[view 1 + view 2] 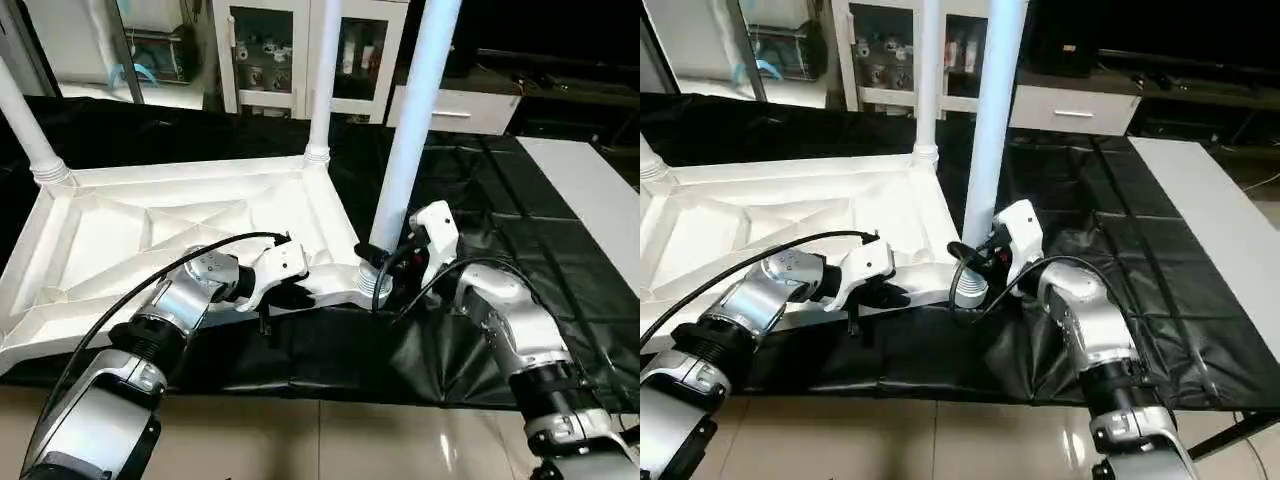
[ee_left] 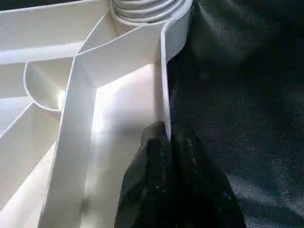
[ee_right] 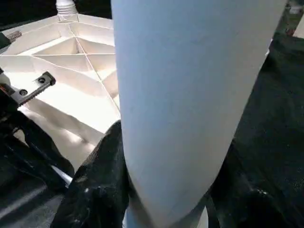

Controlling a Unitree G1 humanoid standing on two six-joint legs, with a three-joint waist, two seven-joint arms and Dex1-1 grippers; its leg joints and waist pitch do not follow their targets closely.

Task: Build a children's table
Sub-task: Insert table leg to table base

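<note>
Black drape (image 1: pixel 480 330), leg (image 1: pixel 410 130) cropped, hand (image 1: pixel 388 262) half-hidden

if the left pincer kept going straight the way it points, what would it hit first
Probably the corner socket of the table top, where a leg stands; the left pincer already grips the rim running toward it.

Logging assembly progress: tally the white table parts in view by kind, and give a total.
Table top: 1
Legs standing in its corner sockets: 3 (far left, far right, near right)
Total: 4
</note>
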